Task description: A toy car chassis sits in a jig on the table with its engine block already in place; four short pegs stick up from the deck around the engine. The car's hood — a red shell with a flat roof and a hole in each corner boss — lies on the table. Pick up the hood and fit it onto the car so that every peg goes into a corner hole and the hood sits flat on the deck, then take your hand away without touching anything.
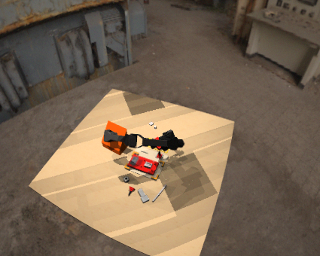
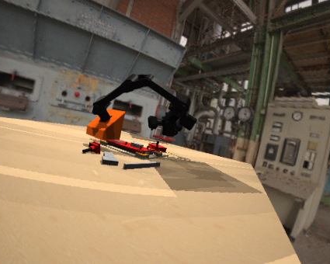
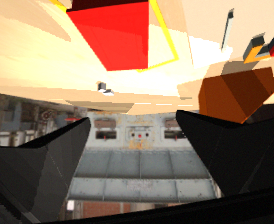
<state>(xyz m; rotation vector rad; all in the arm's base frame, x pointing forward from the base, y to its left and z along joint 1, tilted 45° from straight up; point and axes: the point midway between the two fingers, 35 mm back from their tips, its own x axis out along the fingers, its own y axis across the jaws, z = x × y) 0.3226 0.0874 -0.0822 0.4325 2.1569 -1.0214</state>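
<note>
The hood, a red block [image 3: 110, 40], lies on the table inside a yellow outline [image 3: 164, 31] at the top of the wrist view. In the top view red shows beneath the arm, behind the car. My gripper [image 3: 134, 117] is open with nothing between its fingers, raised above the table; its fingertips are apart from the hood. The red chassis [image 1: 138, 166] [image 2: 123, 146] sits in the jig with the grey engine block [image 1: 148, 165] [image 2: 137, 145] on its deck. The pegs and the hood's corner holes are too small to make out.
Orange arm base [image 1: 114, 143] [image 2: 115, 123] [image 3: 233, 95] behind the jig. In front lie a dark round part [image 1: 126, 179], a small red-and-black part [image 1: 131, 189] [image 2: 94, 147], a grey block [image 1: 142, 195] [image 2: 109, 159] and a rod [image 1: 159, 193] [image 2: 141, 165]. Small pieces [image 1: 151, 123] lie beyond the arm.
</note>
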